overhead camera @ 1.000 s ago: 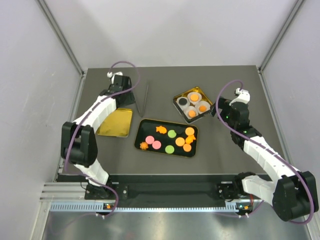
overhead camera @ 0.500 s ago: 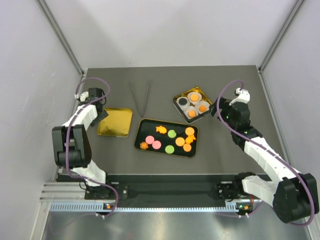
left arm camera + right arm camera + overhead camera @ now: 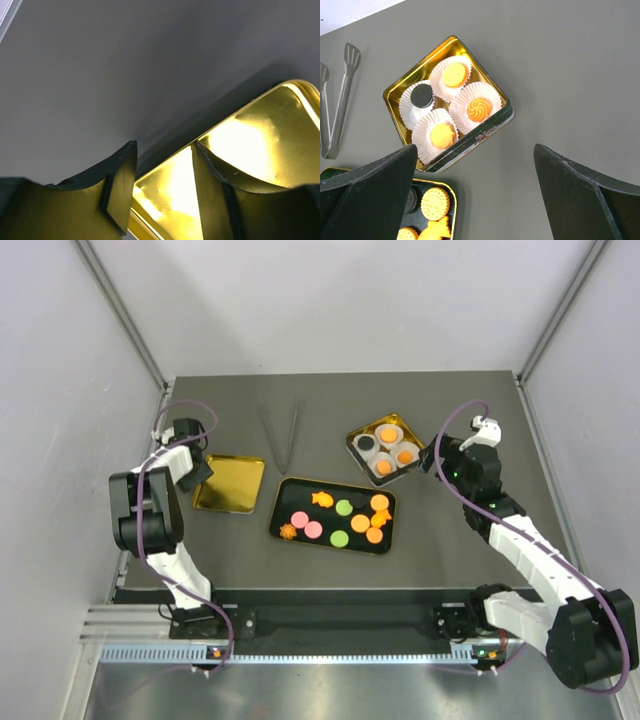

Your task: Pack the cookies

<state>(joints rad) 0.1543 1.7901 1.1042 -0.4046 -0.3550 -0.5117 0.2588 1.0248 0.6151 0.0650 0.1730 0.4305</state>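
Centrally on the grey bench (image 3: 450, 560) lies a black rectangular tray (image 3: 300, 495) carrying the loose cookies (image 3: 343, 507): flat pieces in orange, pink and green, mostly round, a few orange ones star- or flower-shaped. The right wrist view shows some of them (image 3: 435, 202) at its lower left.

Just beyond the tray, toward the far right corner, a square gold tin (image 3: 352, 438) sits turned at an angle. It holds four white fluted paper cups (image 3: 389, 434); three contain orange cookies and one a dark round cookie.

Beside the tray, toward the left edge, a gold lid (image 3: 230, 485) lies flat. Metal tongs (image 3: 280, 435) rest near the far edge, apart from the other items.

The left gripper (image 3: 195, 472) is low at the lid's left edge. Its wrist view (image 3: 164, 150) shows the fingers partly spread with the lid's rim (image 3: 250, 140) between them and nothing clamped; contact cannot be judged.

The right gripper (image 3: 432, 458) hangs just right of the tin (image 3: 397, 92), spread wide and empty (image 3: 474, 150).
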